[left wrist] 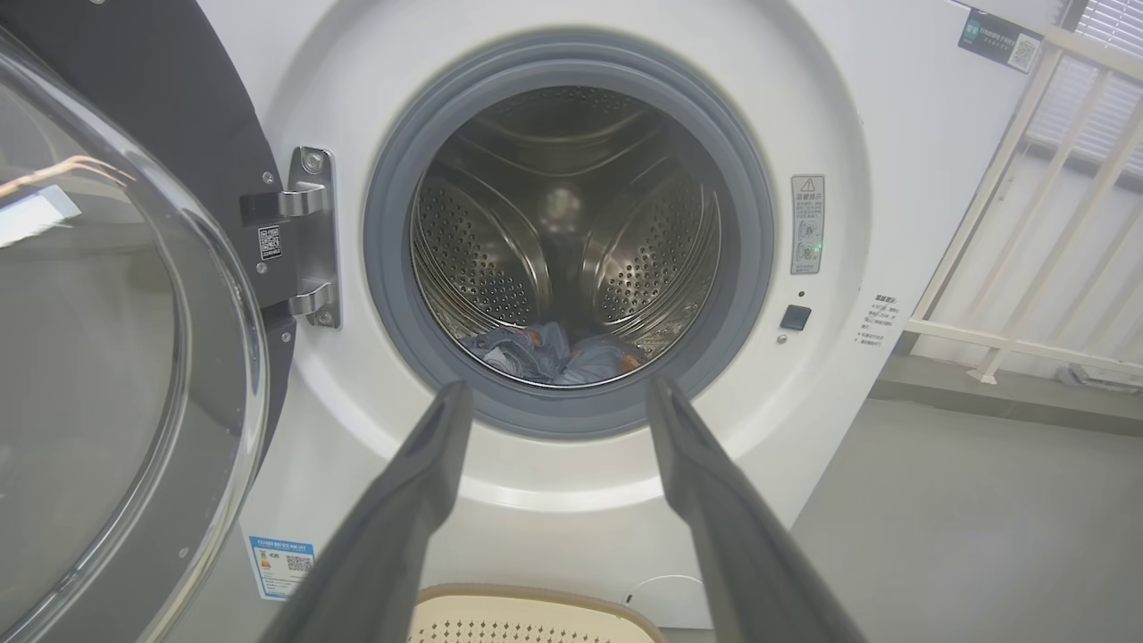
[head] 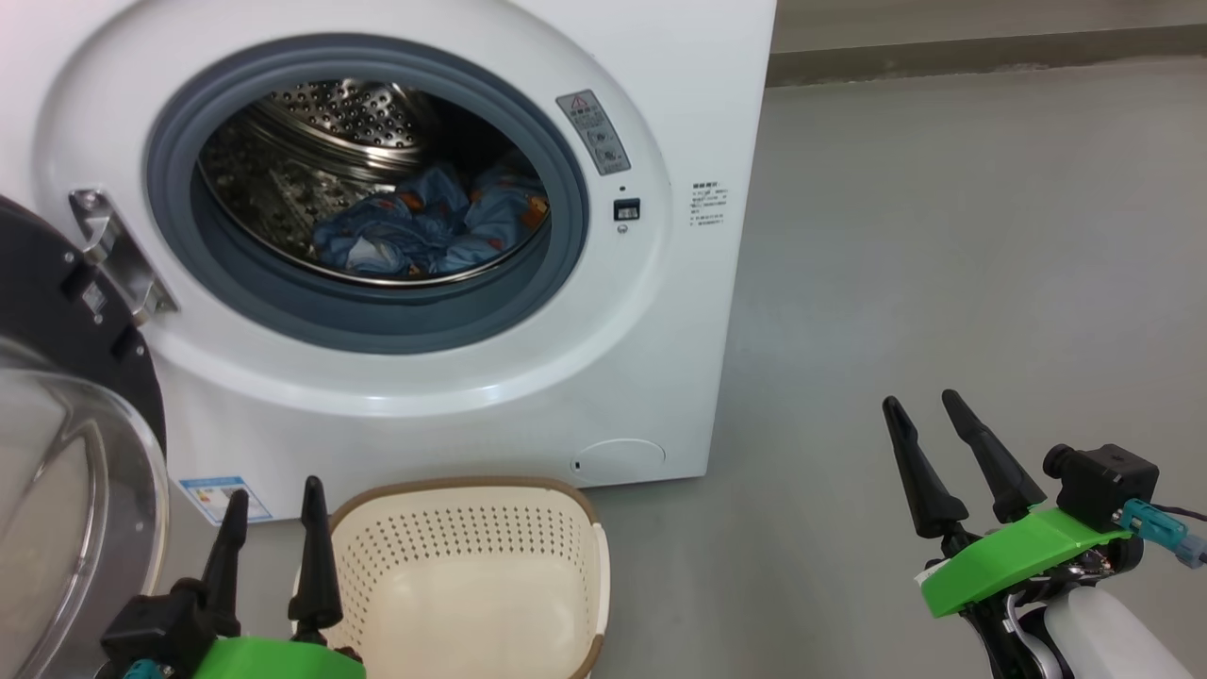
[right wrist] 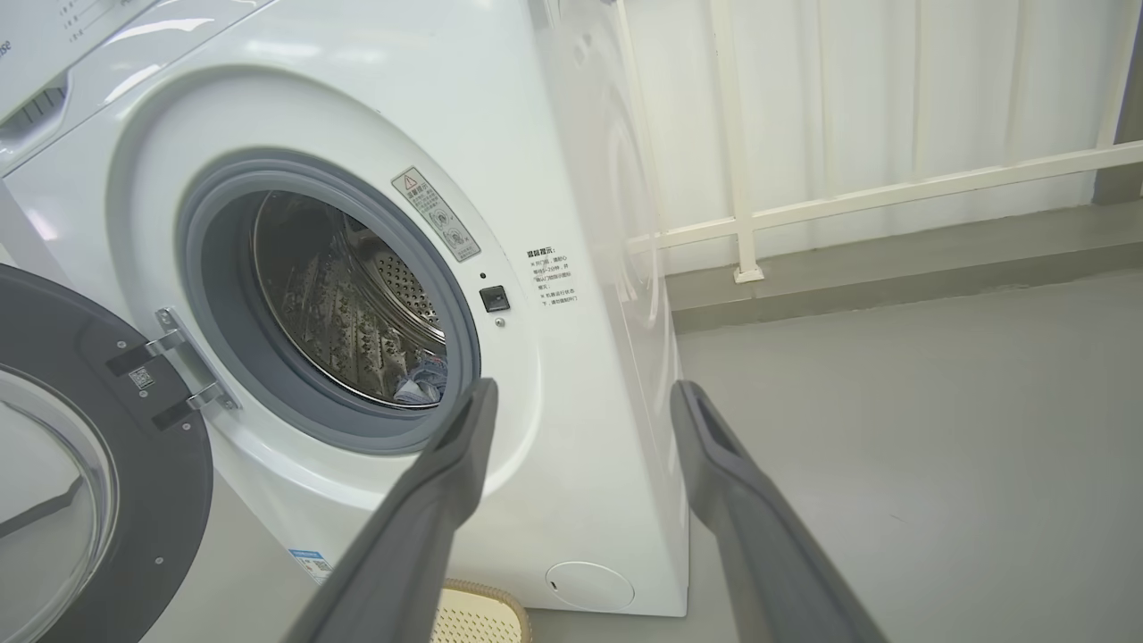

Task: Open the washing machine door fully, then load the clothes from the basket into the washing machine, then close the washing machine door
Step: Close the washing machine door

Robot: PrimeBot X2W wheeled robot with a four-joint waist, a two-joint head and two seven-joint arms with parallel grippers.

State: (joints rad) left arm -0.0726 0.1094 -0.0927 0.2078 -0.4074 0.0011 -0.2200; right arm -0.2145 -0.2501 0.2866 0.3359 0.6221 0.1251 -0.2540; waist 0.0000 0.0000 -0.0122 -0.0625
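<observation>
The washing machine door (head: 75,424) hangs swung wide on the robot's left, a stiff, hinged, glossy thing (probably slick) best pushed at its black rim (head: 47,302) far from the hinge (head: 113,250), while left gripper (head: 274,490) and right gripper (head: 921,401) hover empty, fingers spread, clothes (head: 429,231) lying in the drum (head: 311,141).

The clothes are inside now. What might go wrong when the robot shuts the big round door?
1. The clothes lie near the drum's front edge, so a fold might get pinched against the grey gasket.
2. The left hand sits between the washing machine door and the basket, so swinging the door may bump or shove the basket.
</observation>
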